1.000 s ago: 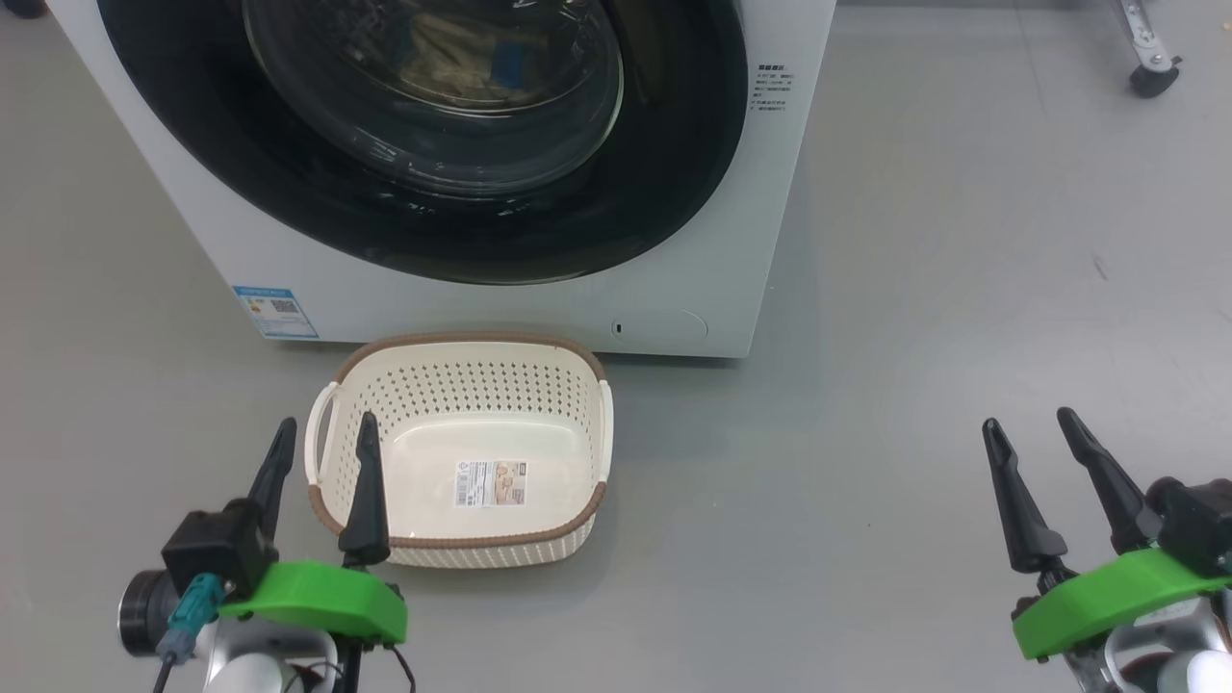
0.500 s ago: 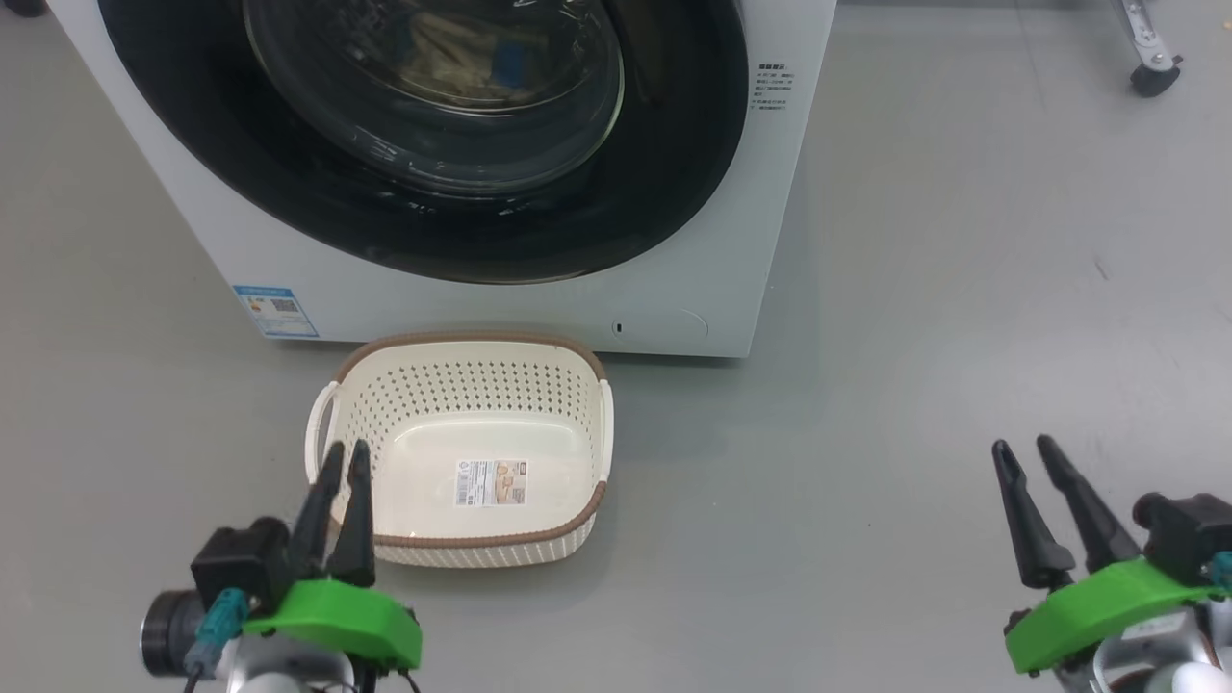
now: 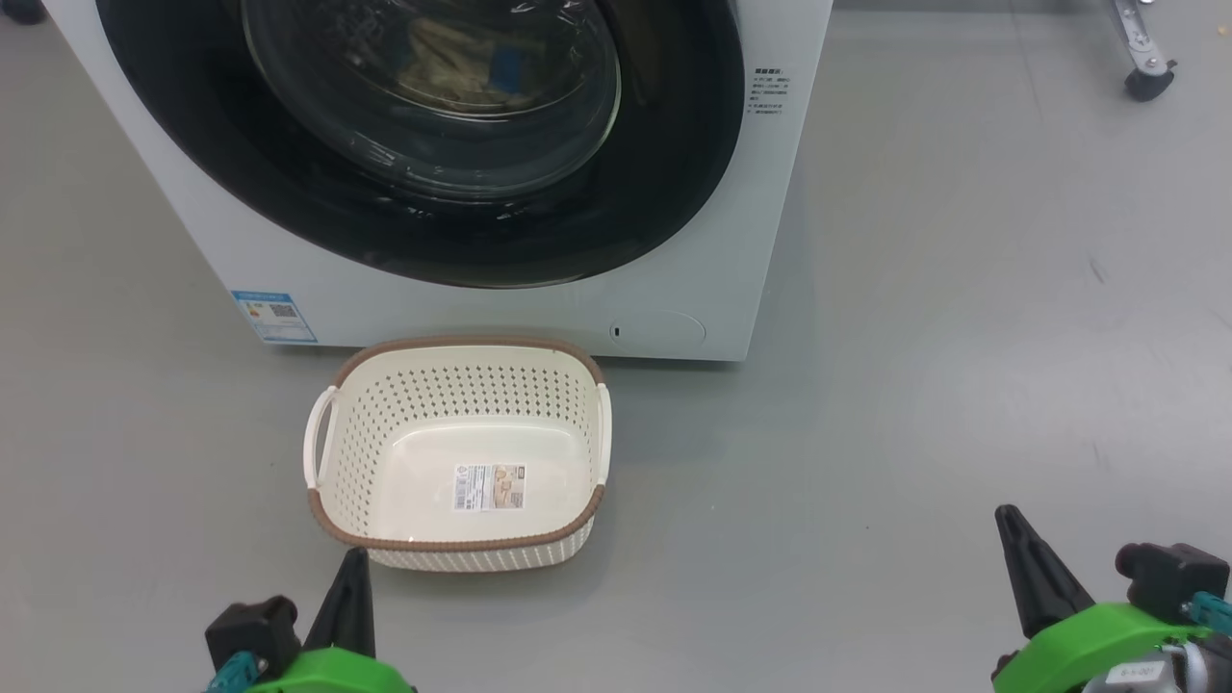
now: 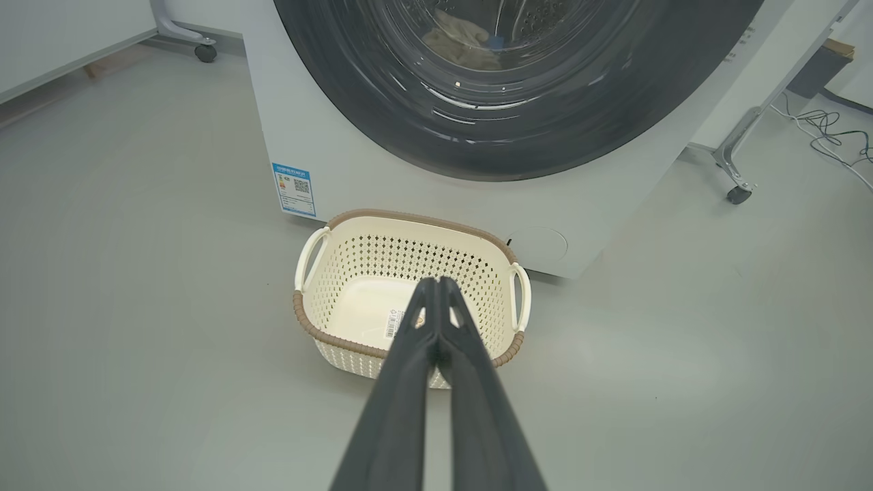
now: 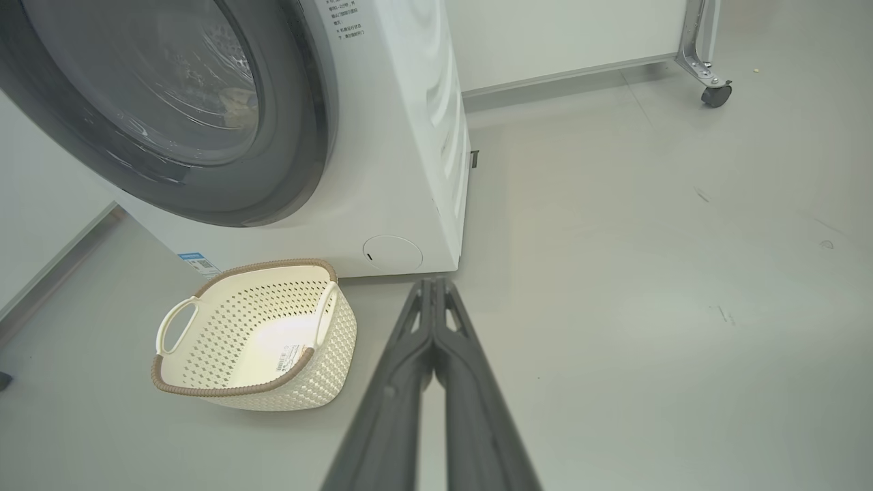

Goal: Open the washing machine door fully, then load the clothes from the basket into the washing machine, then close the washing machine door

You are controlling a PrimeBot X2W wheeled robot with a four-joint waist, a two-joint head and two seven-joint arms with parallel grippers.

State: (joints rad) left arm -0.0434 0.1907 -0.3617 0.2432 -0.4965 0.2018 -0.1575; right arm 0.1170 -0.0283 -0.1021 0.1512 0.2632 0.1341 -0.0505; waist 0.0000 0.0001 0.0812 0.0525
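Left tool [image 4: 433, 284], right tool [image 5: 432, 281], both pinched, one basket [image 3: 460, 545], one washing machine [image 3: 462, 310]

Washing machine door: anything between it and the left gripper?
Only the empty basket, sitting low in front of the shut washing machine door, in line with the left gripper. Above it the way looks free.

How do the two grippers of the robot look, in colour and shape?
Both the left gripper and the right gripper have long, tapering dark grey fingers on a bright green plastic mount. Beside each mount sits a black block with a teal connector. The right one carries a small white label.
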